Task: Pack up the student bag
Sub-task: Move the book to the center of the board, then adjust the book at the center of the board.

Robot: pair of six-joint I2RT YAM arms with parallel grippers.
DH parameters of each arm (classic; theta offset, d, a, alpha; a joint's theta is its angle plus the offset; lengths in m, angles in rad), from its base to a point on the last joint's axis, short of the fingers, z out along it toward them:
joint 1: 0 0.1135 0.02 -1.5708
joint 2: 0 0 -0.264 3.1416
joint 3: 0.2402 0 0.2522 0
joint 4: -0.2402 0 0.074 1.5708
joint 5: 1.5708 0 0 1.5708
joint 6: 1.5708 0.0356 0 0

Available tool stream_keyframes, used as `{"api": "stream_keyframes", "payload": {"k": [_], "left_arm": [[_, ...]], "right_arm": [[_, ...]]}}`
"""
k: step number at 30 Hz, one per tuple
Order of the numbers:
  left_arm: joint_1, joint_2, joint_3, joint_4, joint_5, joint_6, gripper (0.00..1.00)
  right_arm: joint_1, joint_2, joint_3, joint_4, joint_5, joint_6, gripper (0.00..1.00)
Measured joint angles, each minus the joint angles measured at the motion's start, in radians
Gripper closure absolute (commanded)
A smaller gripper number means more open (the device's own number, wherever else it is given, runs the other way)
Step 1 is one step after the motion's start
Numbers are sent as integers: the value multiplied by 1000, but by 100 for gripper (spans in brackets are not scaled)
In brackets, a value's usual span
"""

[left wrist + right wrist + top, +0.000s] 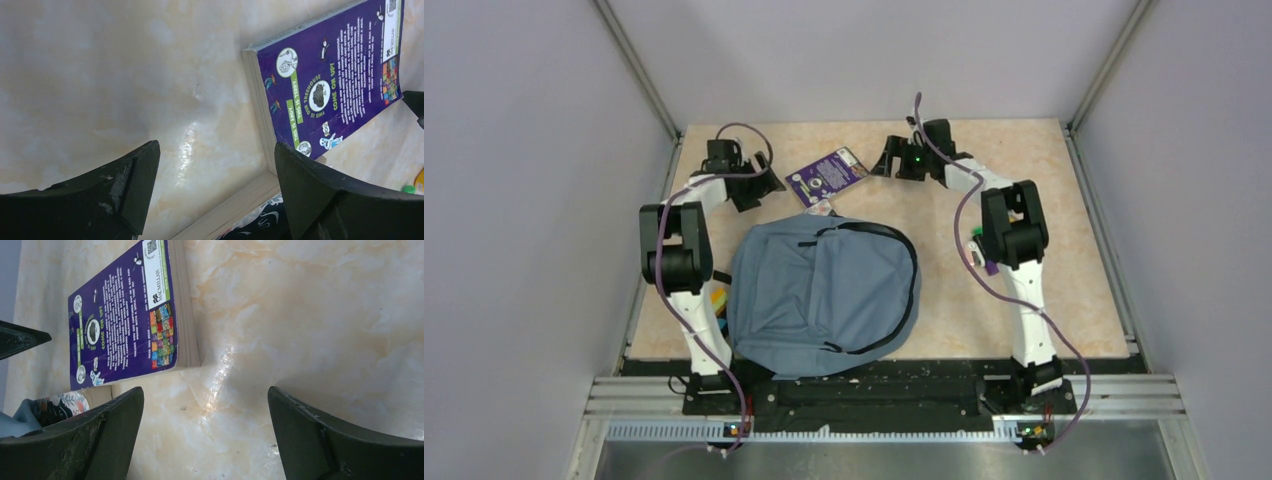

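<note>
The student bag [819, 295] is laid flat on the near half of the table [1044, 290], close to the left arm's base. The left gripper [216, 145] and the right gripper [206, 389] are held beyond the bag's far edge, clear of it. Both are spread wide with nothing grasped, and a purple paperback book [827, 172] is seen between them.

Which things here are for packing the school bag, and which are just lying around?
For the job: backpack; purple book; flowery book beside it; probably the colourful bits next to the backpack.

Just there: table; metal rail at the front.
</note>
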Motion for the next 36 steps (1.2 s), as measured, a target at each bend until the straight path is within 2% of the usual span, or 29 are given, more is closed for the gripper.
{"api": "stream_keyframes", "payload": {"k": [4,15,21,27,31,33,36], "left_arm": [[-34,0,-14,13,8,-7,11],[-253,-4,-64,91,5,-36,12],[-323,-15,-72,127,-24,-55,12],[-337,-95,-77,122,-57,-42,10],[-331,-149,-59,122,-95,-2,9],[-321,-151,-34,123,-101,16,8],[-278,-119,83,96,-101,65,8]], "right_arm": [[0,-37,-80,58,-2,13,7],[-22,-263,-423,106,53,37,7],[-65,-370,-576,130,68,52,7],[-77,-394,-606,125,79,45,7],[-78,-379,-559,90,78,31,7],[-78,-353,-505,84,69,33,8],[-78,-317,-452,109,44,63,10]]}}
